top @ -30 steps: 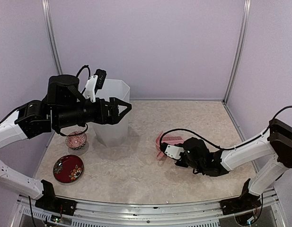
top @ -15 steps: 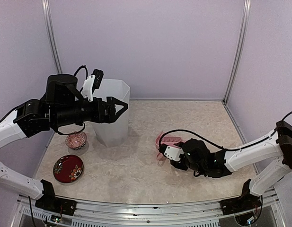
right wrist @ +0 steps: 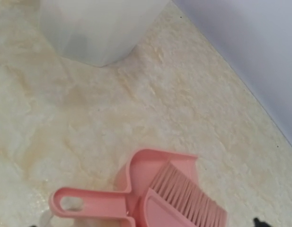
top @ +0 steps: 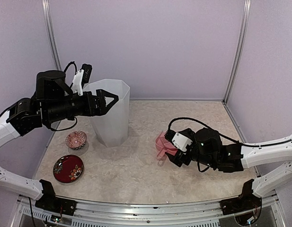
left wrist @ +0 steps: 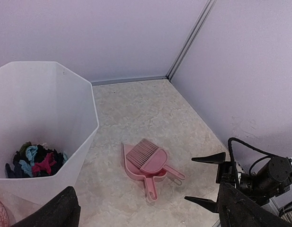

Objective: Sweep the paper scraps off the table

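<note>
The paper scraps (left wrist: 34, 161) lie heaped in black, teal, magenta and green at the bottom of the white bin (top: 110, 113). My left gripper (top: 112, 101) hangs open above the bin's rim with nothing in it; in its own view its gripper (left wrist: 148, 201) frames the beige table (top: 136, 170). A pink dustpan (top: 160, 145) rests flat on the table with the pink brush (top: 167, 141) lying in it. My right gripper (top: 168, 150) stands wide open just right of their handles, touching neither; from the left wrist the right gripper (left wrist: 199, 179) also shows open.
A small red patterned bowl (top: 76, 139) and a red plate (top: 68, 168) sit at the left, in front of the bin. Lilac walls and metal posts close the table in. In the right wrist view the dustpan (right wrist: 150, 165) and brush (right wrist: 186, 201) lie close below.
My right gripper has opened and drawn up from the dustpan and brush handles. The left arm has pulled back to the left, above the bin.
</note>
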Action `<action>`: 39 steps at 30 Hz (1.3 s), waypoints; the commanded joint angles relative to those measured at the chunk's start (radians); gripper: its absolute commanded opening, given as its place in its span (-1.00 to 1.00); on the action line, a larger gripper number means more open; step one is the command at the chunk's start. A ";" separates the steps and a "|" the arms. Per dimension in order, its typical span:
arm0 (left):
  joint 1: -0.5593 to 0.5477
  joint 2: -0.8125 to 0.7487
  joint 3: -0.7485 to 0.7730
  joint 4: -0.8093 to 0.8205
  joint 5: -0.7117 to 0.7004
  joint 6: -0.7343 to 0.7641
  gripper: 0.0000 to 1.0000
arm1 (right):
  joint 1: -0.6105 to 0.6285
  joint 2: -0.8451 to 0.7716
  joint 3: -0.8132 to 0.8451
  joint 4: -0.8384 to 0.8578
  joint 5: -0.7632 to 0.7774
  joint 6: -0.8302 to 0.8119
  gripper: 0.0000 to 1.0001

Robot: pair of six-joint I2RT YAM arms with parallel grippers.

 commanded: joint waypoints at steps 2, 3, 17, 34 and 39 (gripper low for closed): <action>0.026 -0.037 -0.003 -0.017 0.004 0.026 0.98 | -0.026 -0.023 0.034 -0.063 -0.013 0.068 0.96; 0.033 -0.042 0.002 -0.022 -0.007 0.031 0.97 | -0.035 -0.023 0.040 -0.074 -0.017 0.078 0.97; 0.411 -0.058 0.095 -0.103 -0.014 0.074 0.98 | -0.386 -0.066 0.164 -0.216 -0.152 0.356 1.00; 0.786 -0.105 -0.299 0.194 -0.125 0.085 0.98 | -0.525 -0.176 -0.134 0.196 0.255 0.182 1.00; 0.785 -0.111 -0.436 0.366 -0.103 0.159 0.98 | -0.641 -0.125 -0.271 0.455 0.201 0.132 1.00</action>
